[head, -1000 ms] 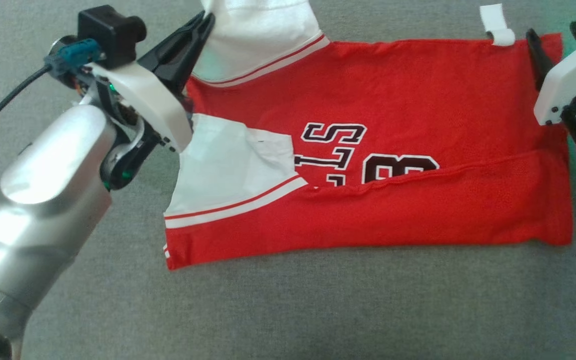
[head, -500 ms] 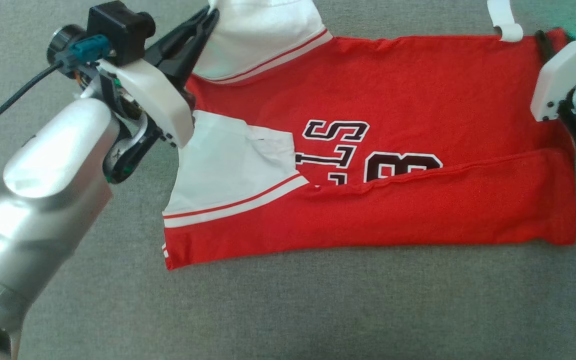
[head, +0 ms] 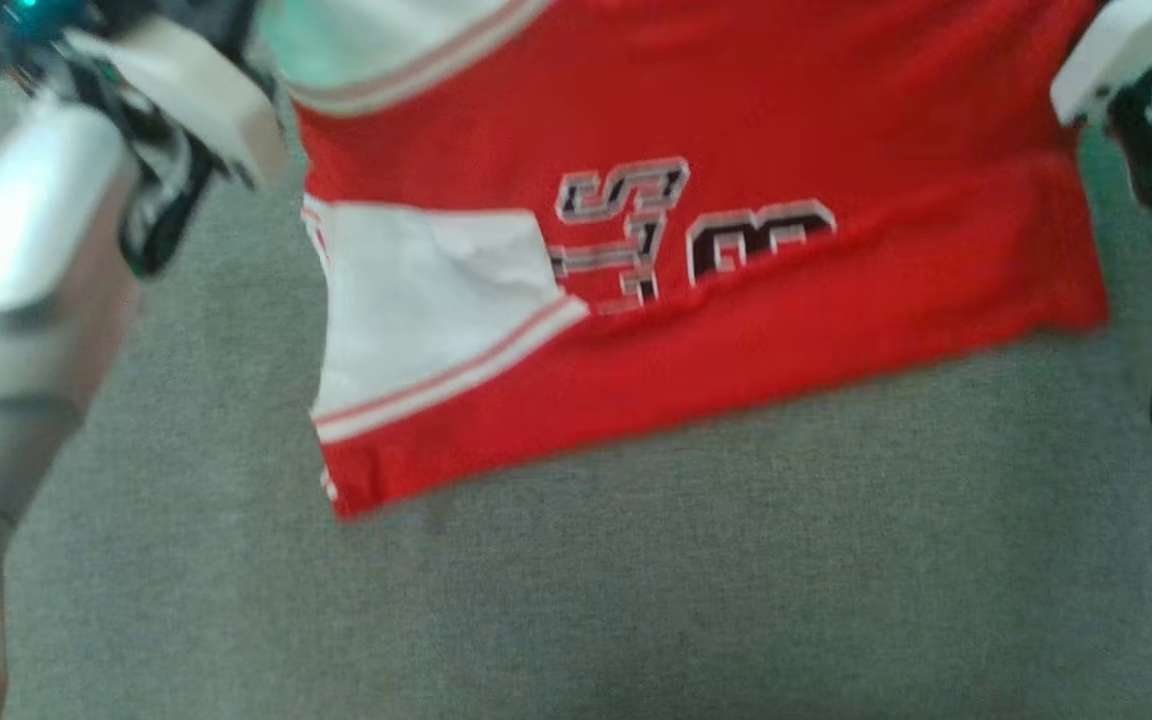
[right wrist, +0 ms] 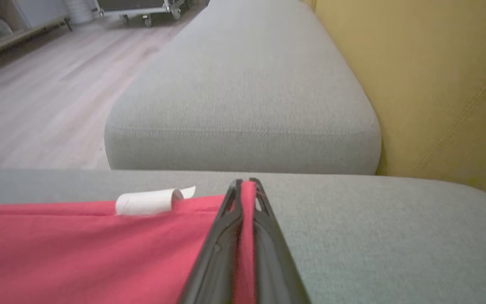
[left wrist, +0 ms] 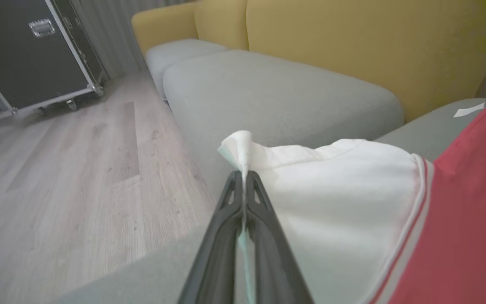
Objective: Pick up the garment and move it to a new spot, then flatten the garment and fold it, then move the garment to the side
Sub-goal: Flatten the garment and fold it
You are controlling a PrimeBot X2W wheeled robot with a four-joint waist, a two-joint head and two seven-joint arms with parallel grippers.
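Your left gripper (left wrist: pixel 243 174) is clamped tight on the edge of a white sleeve (left wrist: pixel 331 190), with a small fold of cloth poking out past the fingertips. That sleeve belongs to the red jersey (head: pixel 786 120), which lies spread across the grey sofa cushion (head: pixel 636 600) in the head view. Its lower edge is folded up over part of the black-and-white lettering, and a second white sleeve panel lies on its left side. Your right gripper (right wrist: pixel 246 182) is closed on the jersey's far red edge, with red fabric sandwiched between the two dark fingers. A curled white label (right wrist: pixel 146 202) sits on that edge just beside them. Behind the cushions rises the yellow backrest (left wrist: pixel 352 42). Beyond the sofa there is wooden floor (left wrist: pixel 78 169) and a black flight case (left wrist: pixel 28 50).
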